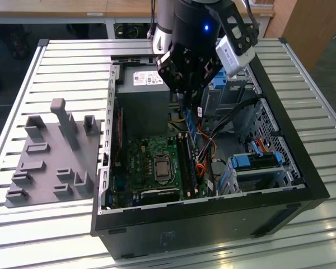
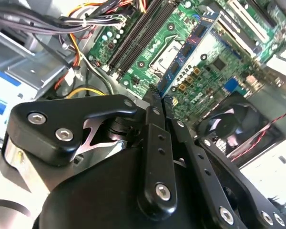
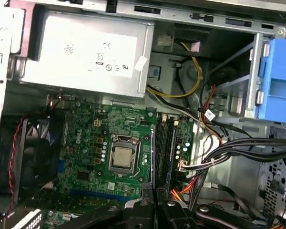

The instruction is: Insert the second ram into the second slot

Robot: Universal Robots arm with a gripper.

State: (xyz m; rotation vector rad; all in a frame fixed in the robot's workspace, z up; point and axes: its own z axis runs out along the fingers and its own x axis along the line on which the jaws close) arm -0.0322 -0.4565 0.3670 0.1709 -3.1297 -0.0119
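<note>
Ribbed metal bench [image 1: 313, 61] slats carry two things side by side: a grey fixture tray [image 1: 45, 168] with moulded posts and low blocks on the exterior view's left, and an open black computer case [image 1: 213, 235] lying on its side. Inside the case sits a green motherboard [image 3: 90, 129] with its processor socket [image 3: 123, 157] near the middle. A silver power supply [image 3: 81, 52] fills the compartment at one end, and a black fan [image 3: 33, 148] stands against the wall beside the board. Blue drive-bay clips [image 3: 279, 76] and a bundle of cables [image 3: 238, 148] occupy the section on the far side of the dark memory slots [image 3: 166, 148].

The pincer [image 2: 161, 98] reaches down into the case, its fingers drawn narrow and clamped on the second ram [image 2: 186, 57]. That stick juts out on edge from the fingertips over the motherboard, close beside the memory slots. I cannot tell whether it touches a slot.
</note>
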